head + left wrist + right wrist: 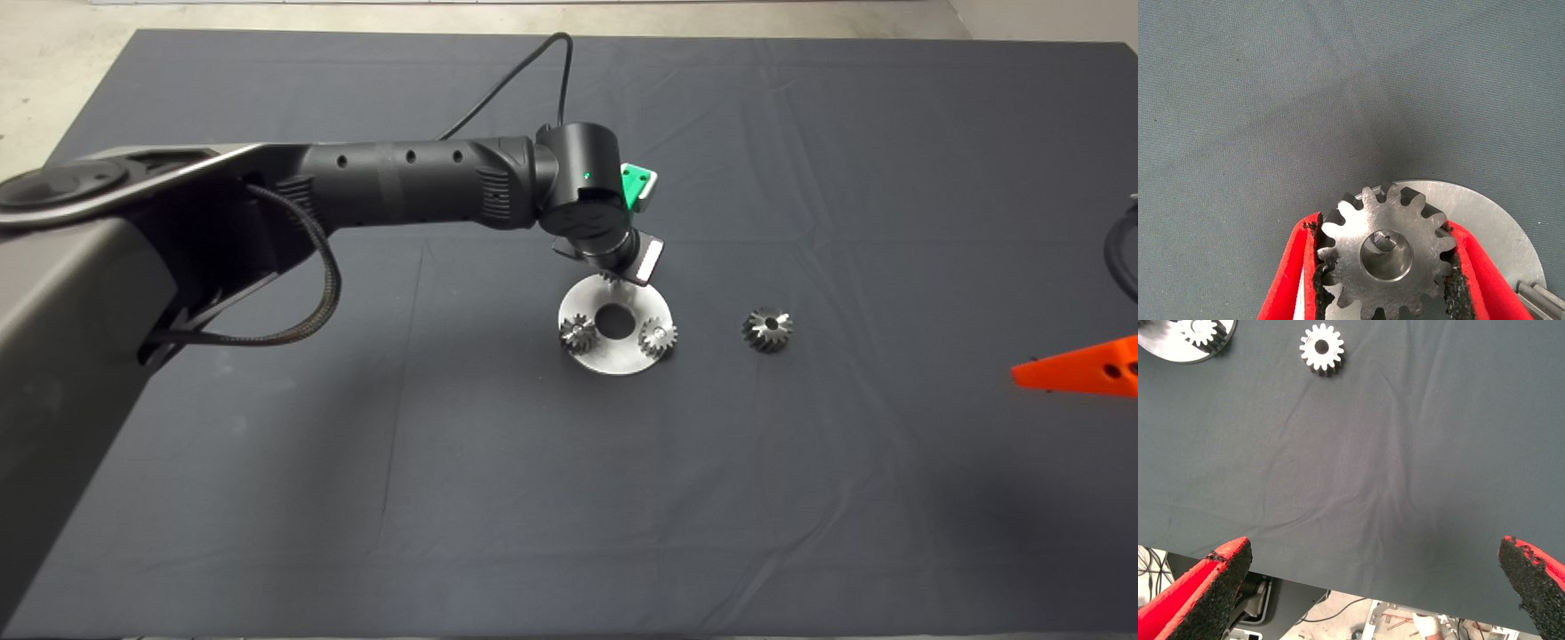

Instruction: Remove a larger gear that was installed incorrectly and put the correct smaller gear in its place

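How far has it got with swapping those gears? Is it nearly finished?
Looks well along. The larger gear already lies on the mat, off the round plate. In hand: the left tool grips the smaller gear over the plate's edge. Left: seating it on the plate beside the two small gears and letting go. The right tool waits open at the mat's edge.

We count four gears: two small gears (pixel 578 333) (pixel 658 338) at frame centre, one tall gear (pixel 767 329) right of centre, one flat gear (pixel 1388 257). One disc (pixel 613 363). One mat (pixel 533 498). Two grippers: left gripper (pixel 1382 225), right gripper (pixel 1373 548).
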`<control>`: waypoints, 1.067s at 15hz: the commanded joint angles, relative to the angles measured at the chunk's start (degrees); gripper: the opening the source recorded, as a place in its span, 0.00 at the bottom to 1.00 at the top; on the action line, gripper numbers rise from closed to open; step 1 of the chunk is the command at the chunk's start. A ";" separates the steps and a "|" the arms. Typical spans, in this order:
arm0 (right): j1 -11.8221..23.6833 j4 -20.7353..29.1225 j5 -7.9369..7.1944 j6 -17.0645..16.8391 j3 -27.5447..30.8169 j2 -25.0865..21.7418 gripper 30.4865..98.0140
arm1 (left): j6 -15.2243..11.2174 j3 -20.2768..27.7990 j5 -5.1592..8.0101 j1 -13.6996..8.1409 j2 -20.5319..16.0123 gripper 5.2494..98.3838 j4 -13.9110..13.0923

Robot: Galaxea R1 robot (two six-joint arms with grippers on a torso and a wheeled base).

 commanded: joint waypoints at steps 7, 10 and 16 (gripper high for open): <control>1.16 1.72 -2.21 0.43 0.23 -0.17 1.00 | 0.45 -0.55 -3.76 -0.01 0.24 0.28 -0.56; 1.16 1.72 -2.21 0.43 0.23 -0.26 1.00 | 0.45 -0.55 -3.76 -0.01 0.24 0.28 -0.56; 1.16 1.72 -2.21 0.43 0.23 -0.61 1.00 | 0.53 -0.55 -3.32 -0.10 0.23 0.28 -0.56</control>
